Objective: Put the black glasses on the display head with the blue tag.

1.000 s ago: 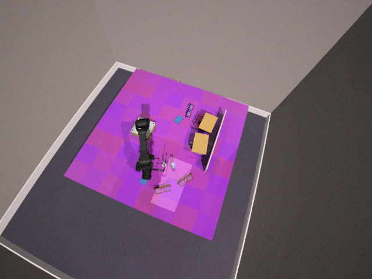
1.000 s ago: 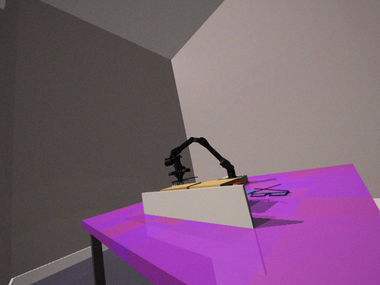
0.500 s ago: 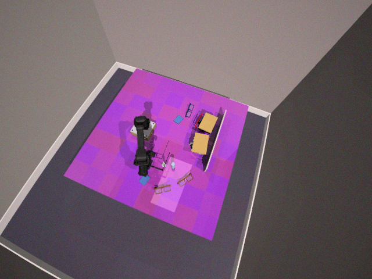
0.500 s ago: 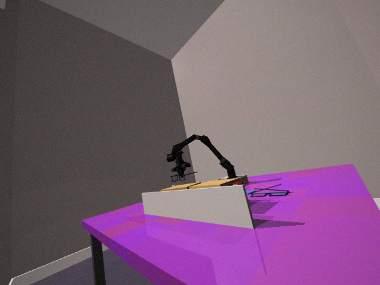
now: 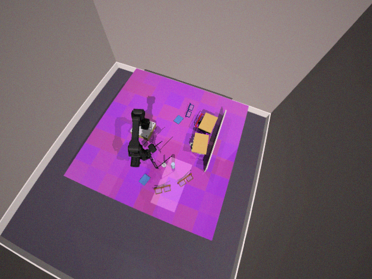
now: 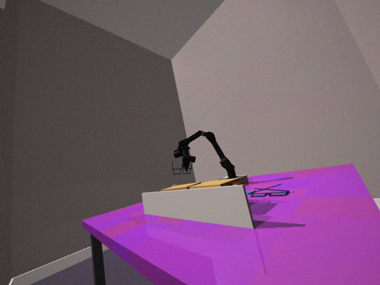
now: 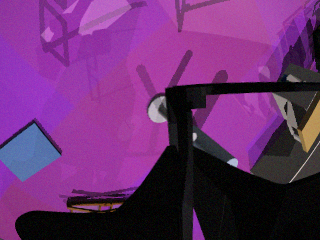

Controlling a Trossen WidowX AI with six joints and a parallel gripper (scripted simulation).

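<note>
My gripper [image 5: 152, 158] [image 6: 186, 169] [image 7: 178, 153] is shut on the front of the black glasses [image 5: 157, 167] [image 6: 177, 173] [image 7: 250, 88], near the bridge. It holds them in the air above the table, with both temples open. In the exterior view the lenses hang lowest and a temple rises behind. Two display heads stand to the right in the top view, mostly hidden under tan tops: one top [image 5: 207, 122] farther back, one top [image 5: 200, 143] nearer the glasses. The blue tag cannot be made out, so I cannot tell which head bears it. The glasses are apart from both heads.
A white panel [image 5: 216, 138] [image 6: 196, 205] stands behind the heads. Red glasses [image 5: 197, 122] are by the farther head. Blue glasses [image 5: 189, 110] [image 6: 269, 193], two orange glasses, blue squares [image 5: 178, 119] [image 5: 144, 179] [image 7: 30, 152], a pale cylinder [image 5: 172, 165] and a white disc [image 5: 163, 164] [image 7: 156, 109] are around.
</note>
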